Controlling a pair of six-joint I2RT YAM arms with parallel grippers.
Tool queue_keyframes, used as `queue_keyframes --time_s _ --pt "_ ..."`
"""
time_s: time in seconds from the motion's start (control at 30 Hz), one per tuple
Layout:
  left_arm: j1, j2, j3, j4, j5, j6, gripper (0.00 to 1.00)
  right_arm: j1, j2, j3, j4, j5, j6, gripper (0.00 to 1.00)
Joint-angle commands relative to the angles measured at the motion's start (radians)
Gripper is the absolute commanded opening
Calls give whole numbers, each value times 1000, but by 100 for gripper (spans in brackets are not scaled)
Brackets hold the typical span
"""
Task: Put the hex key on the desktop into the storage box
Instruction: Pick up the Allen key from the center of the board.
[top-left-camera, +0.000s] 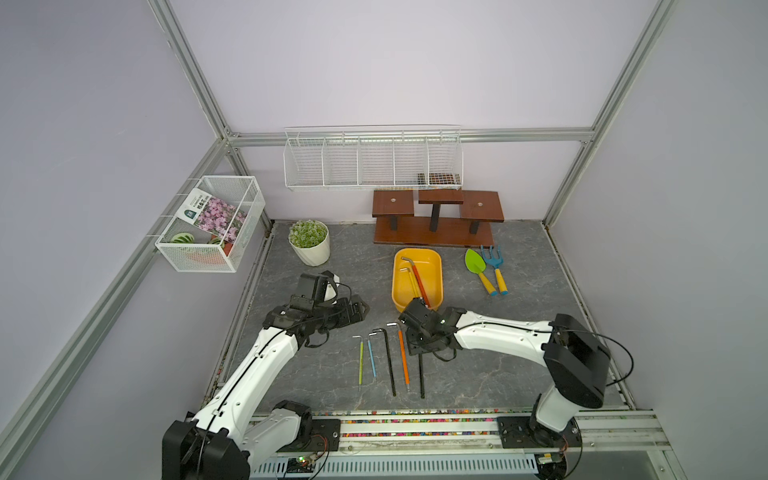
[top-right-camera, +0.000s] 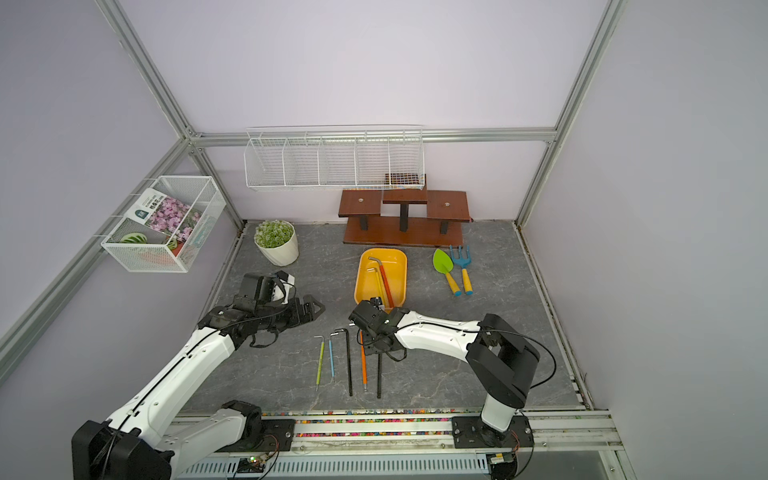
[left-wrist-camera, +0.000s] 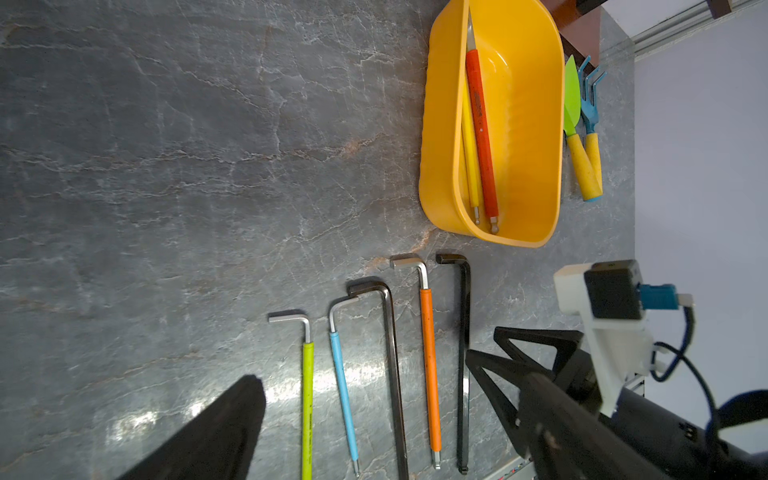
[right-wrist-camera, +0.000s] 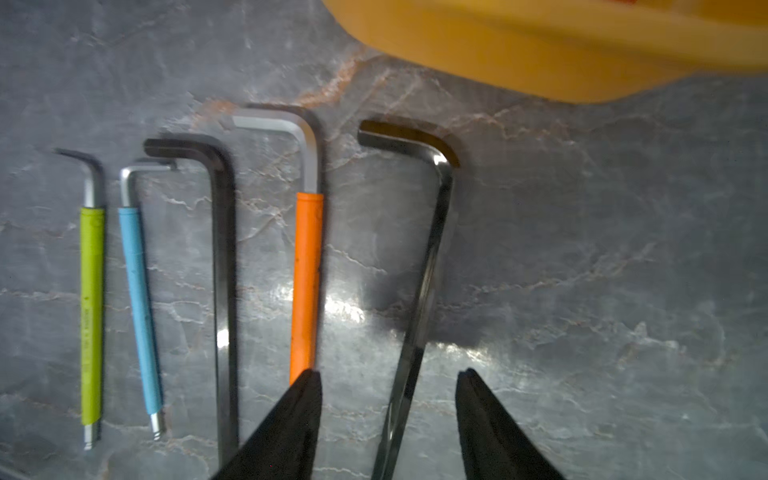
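The black hex key (right-wrist-camera: 428, 257) is being straddled on the counter (right-wrist-camera: 602, 270), near the storage box (right-wrist-camera: 540, 54), by the spread right claw (right-wrist-camera: 388, 371), while the left claw (left-wrist-camera: 360, 365) is being held spread.

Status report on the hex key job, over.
Left gripper open, empty. Right gripper open over end black key on desktop. Box holds red key, yellow key. Orange key crowds one finger.
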Motion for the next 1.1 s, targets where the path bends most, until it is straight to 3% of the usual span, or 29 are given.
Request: queue_keyframes --time_s 0.0,0.43,0.87,1.07 --pt "-4 -15 -7 8 12 6 100 13 24 11 -44 38 55 56" --pt "-4 -13 -4 7 9 17 100 34 83 -34 -7 54 108 46" --pt "-3 -2 -2 -2 -14 17 100 38 4 -67 -13 87 83 12" --pt "-4 9 -1 -3 -10 12 100 38 -75 -74 -31 90 59 4"
